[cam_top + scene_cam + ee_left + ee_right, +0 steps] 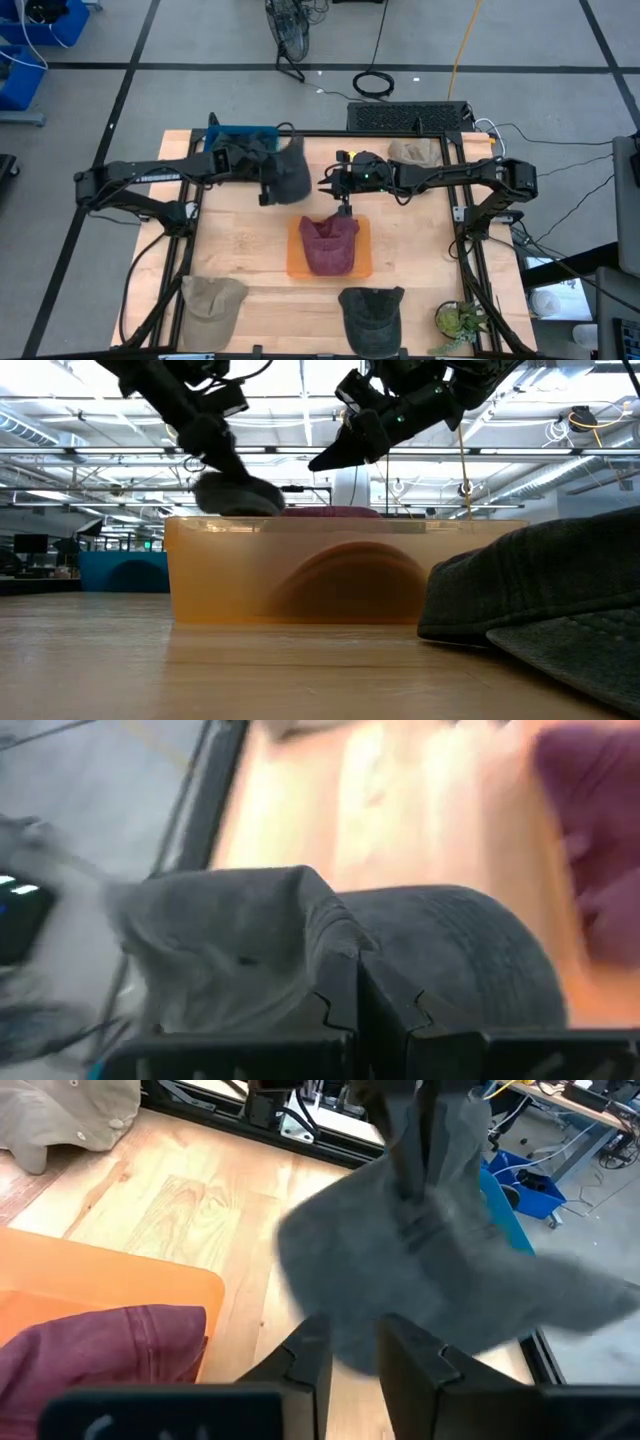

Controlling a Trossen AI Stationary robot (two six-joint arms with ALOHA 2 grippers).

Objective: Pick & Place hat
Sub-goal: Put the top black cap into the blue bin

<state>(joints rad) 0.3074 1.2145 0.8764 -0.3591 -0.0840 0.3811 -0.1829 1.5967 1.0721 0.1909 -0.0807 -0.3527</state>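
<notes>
Holding a grey hat point(288, 172) in the left gripper point(268, 185), fingers pinched on the fabric; in the left wrist view the 2 fingers point(340, 995) sit pressed together with the cloth bunched between them. Hat hangs off the table, just beside the orange bin point(296, 262) on its far-left side, not over it.

Bin: orange, translucent, mid-table. 1 maroon hat point(328, 243) inside, crumpled, brim toward the near wall. From the low view the maroon crown pokes just above the rim.

Right gripper point(344, 208) hovers above the bin's far edge, over the maroon hat, not touching it. Fingers point(305, 1350) spread a bit, nothing between them.

Other stuff on the table:
- tan hat point(213, 297), near-left corner
- dark grey hat point(371, 312), near edge, just beside the bin's near side
- beige hat point(415, 152), far-right corner
- blue bin point(240, 133), far-left, behind the left gripper; can't tell contents
- small potted plant point(460, 320), near-right corner

No readable labels or writing on hats or bins.
</notes>
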